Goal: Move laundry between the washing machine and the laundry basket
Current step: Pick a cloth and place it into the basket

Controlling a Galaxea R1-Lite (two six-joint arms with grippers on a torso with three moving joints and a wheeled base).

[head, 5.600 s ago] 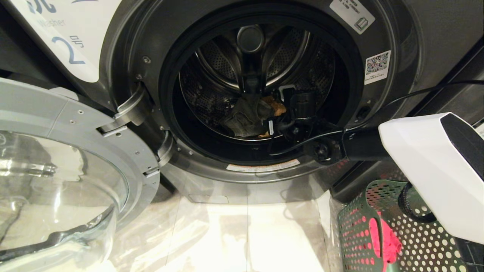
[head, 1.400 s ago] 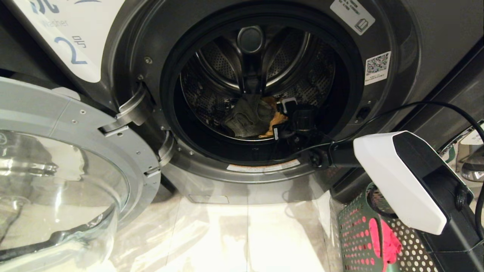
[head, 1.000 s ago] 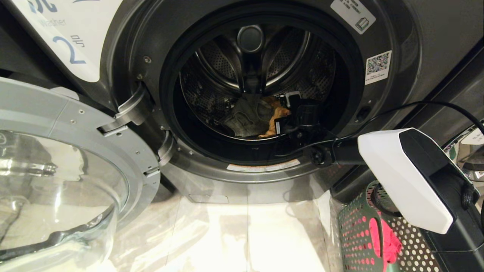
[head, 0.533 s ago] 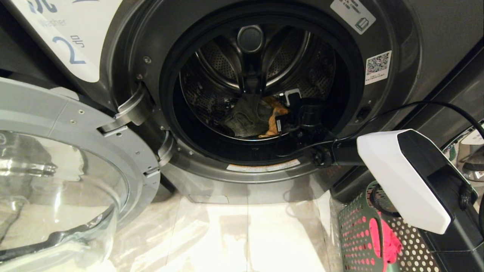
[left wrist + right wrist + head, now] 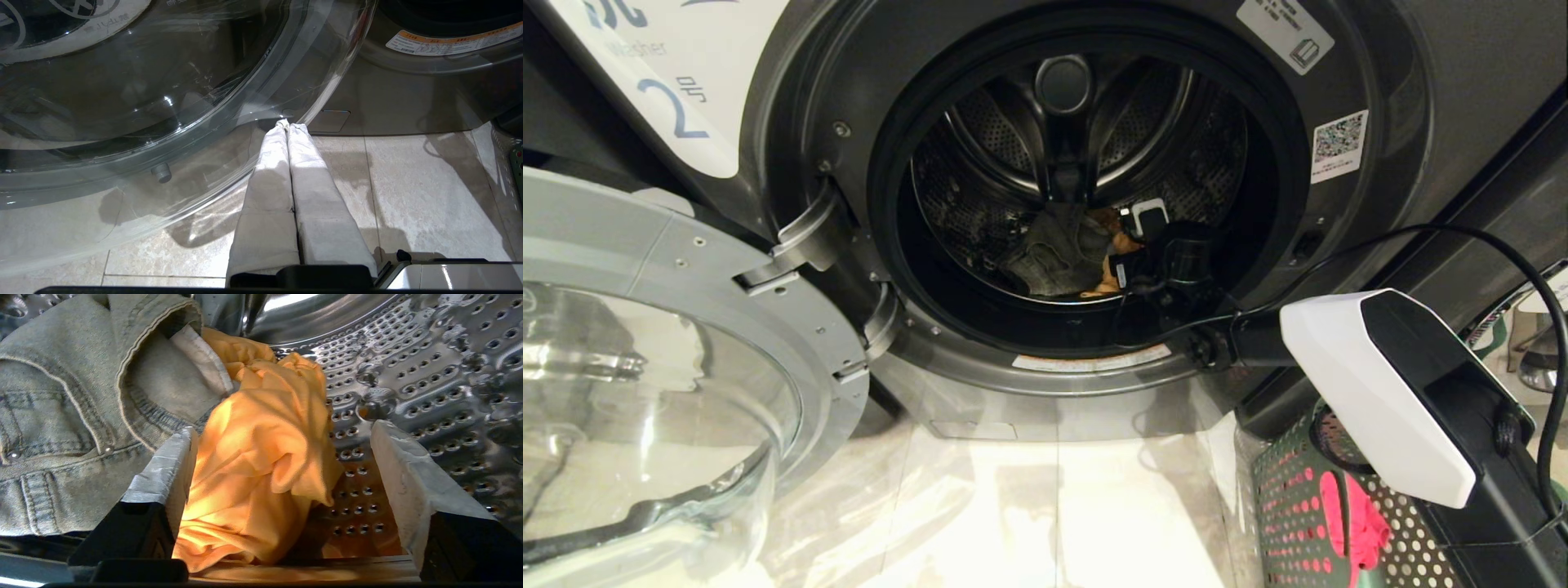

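Inside the washing machine [image 5: 1094,122], right gripper [image 5: 282,457] (fingers wide) straddles the crumpled orange-yellow garment [image 5: 261,457].

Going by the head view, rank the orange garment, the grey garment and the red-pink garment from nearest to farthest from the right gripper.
1. Orange garment: in the drum, at the right gripper.
2. Grey garment: in the drum, just beyond the orange one.
3. Red-pink garment: in the green basket outside the washer.

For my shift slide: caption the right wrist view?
Open right pincer straddling crumpled orange-yellow cloth beside grey denim garment in perforated steel drum.
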